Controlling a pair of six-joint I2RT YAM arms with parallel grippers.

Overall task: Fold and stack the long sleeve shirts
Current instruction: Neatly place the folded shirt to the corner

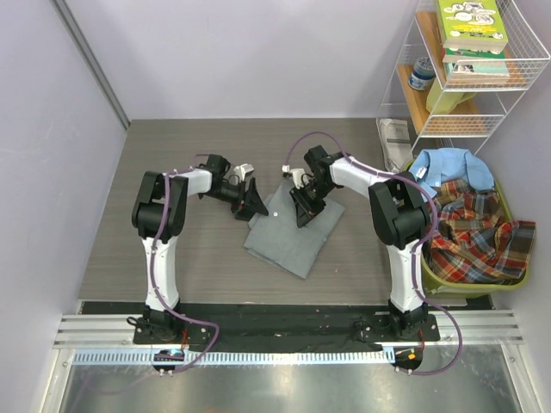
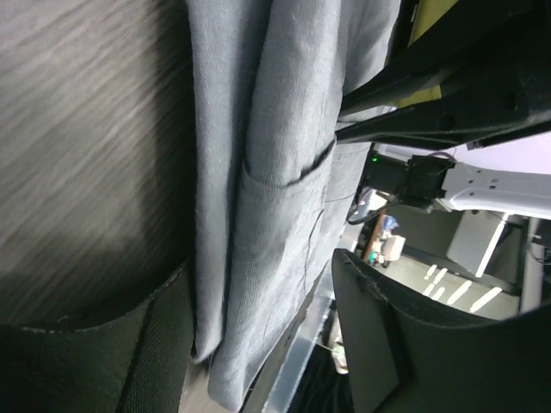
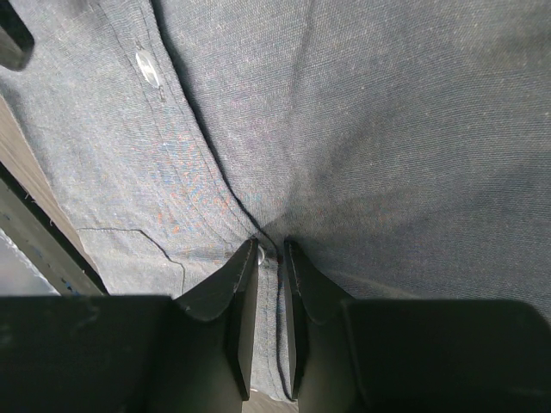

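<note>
The grey long sleeve shirt (image 1: 288, 241) lies folded in a rectangle at the middle of the table. My left gripper (image 1: 254, 202) is at its far left corner. In the left wrist view the left gripper (image 2: 258, 284) is open, with layered folds of the grey shirt (image 2: 275, 155) between its wide-apart fingers (image 2: 95, 361). My right gripper (image 1: 303, 208) is on the shirt's middle. In the right wrist view the right gripper (image 3: 270, 249) is shut on a ridge of grey shirt (image 3: 387, 129) beside a button. A light blue shirt (image 1: 448, 168) and a plaid shirt (image 1: 473, 232) lie in the basket.
A green basket (image 1: 465, 290) stands at the table's right edge. Behind it is a white wire shelf (image 1: 516, 103) with books (image 1: 469, 26). A paper booklet (image 1: 396, 133) lies at the back right. Walls close the left and back sides.
</note>
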